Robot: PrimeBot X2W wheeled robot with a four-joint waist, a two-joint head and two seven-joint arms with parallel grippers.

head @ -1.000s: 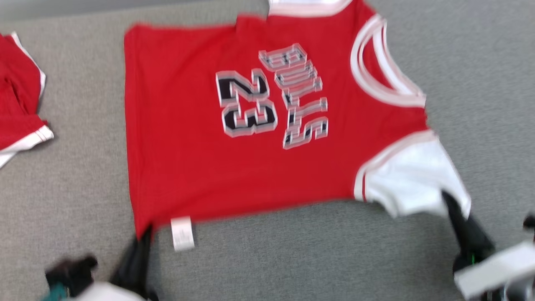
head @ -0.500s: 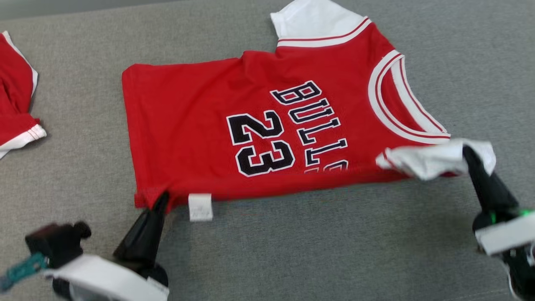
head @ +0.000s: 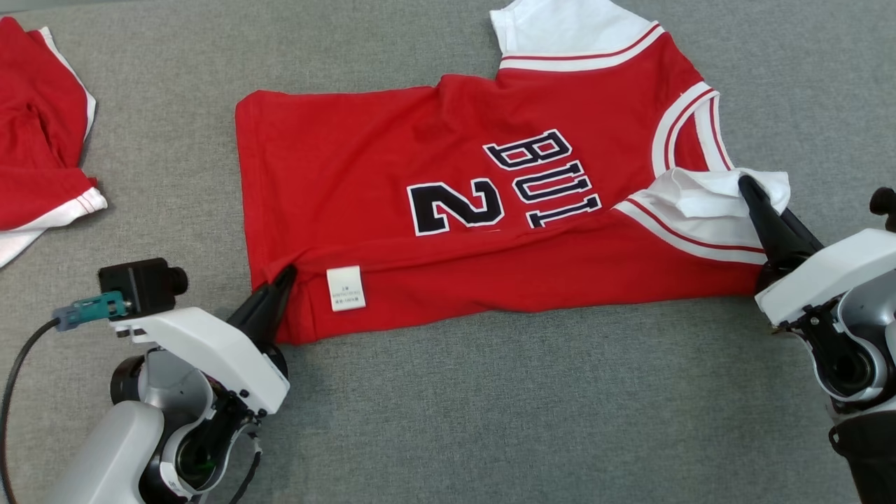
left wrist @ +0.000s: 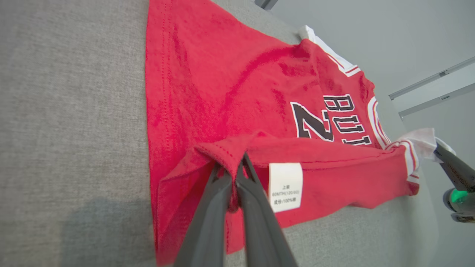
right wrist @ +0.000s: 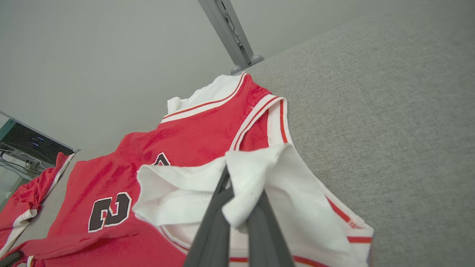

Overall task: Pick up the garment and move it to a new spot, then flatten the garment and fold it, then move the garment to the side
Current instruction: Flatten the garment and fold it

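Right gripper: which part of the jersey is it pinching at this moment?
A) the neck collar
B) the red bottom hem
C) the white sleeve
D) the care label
C: the right gripper is shut on the white sleeve of the jersey, while the left gripper pinches the red hem corner.

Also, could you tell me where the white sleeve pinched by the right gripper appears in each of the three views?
Head view: white sleeve of the red jersey, at the right, mid-height.
Left wrist view: the sleeve is at the far right edge, mid-height.
Right wrist view: the sleeve is at the centre, in the lower half.
Shared landmark: the black number 2.
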